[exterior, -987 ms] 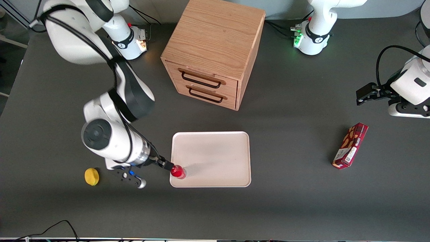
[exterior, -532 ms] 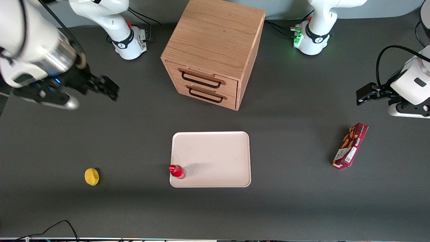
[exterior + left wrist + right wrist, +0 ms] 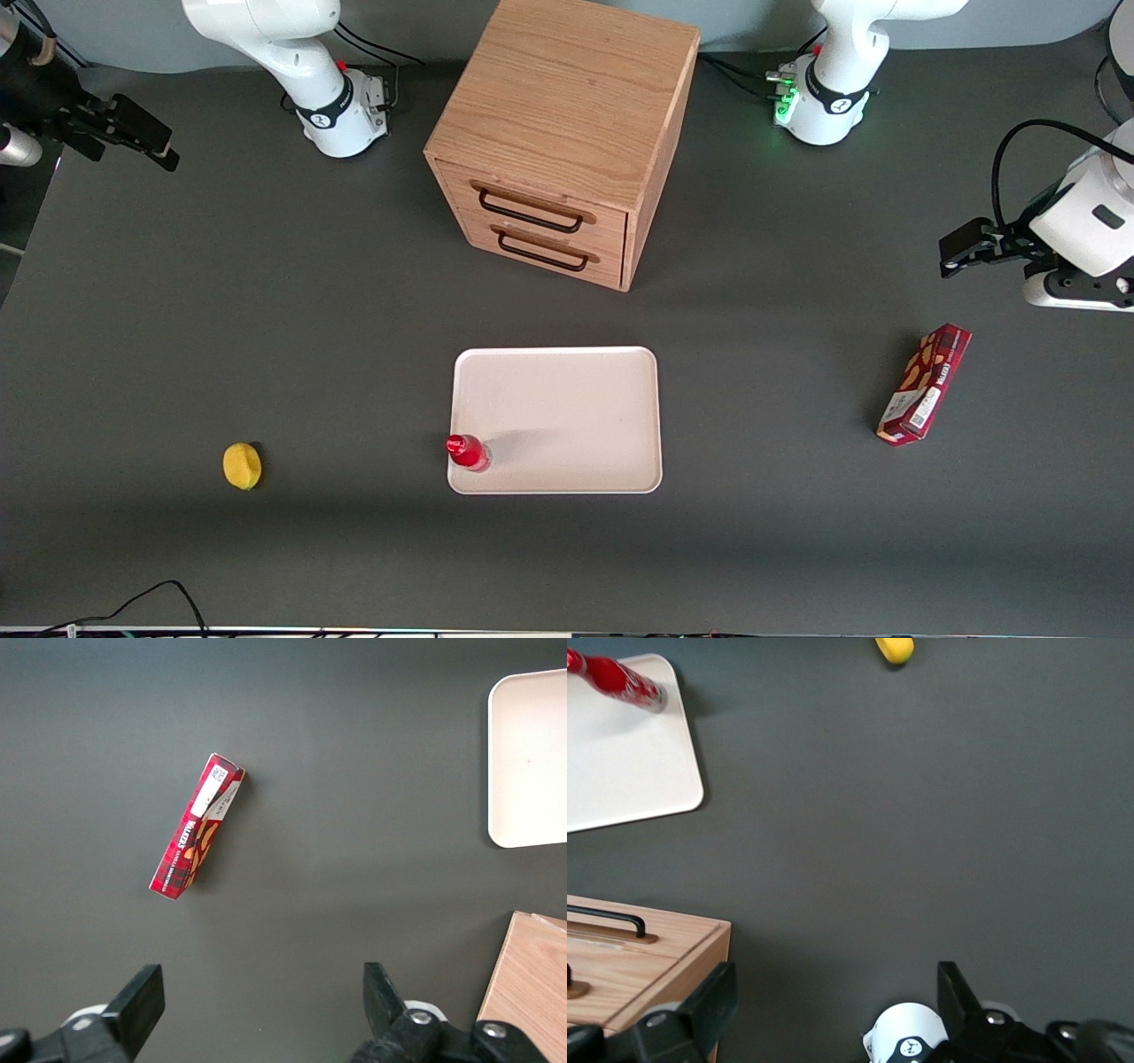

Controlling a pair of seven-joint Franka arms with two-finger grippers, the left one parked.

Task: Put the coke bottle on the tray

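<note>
The coke bottle (image 3: 467,452), small and bright red with a red cap, stands upright on the tray (image 3: 567,416), at the tray corner nearest the front camera and toward the working arm's end. It also shows in the right wrist view (image 3: 616,678), on the tray (image 3: 629,762). My right gripper (image 3: 146,137) is open and empty. It is raised far from the bottle, at the working arm's end of the table and much farther from the front camera. Its fingers (image 3: 713,1001) stand wide apart.
A wooden drawer cabinet (image 3: 558,133) with two closed drawers stands farther from the camera than the tray. A small yellow object (image 3: 242,465) lies beside the tray toward the working arm's end. A dark red snack box (image 3: 924,383) lies toward the parked arm's end.
The gripper let go of the bottle, then rose and drew away toward the working arm's end, farther from the camera. The bottle stays standing on the tray corner.
</note>
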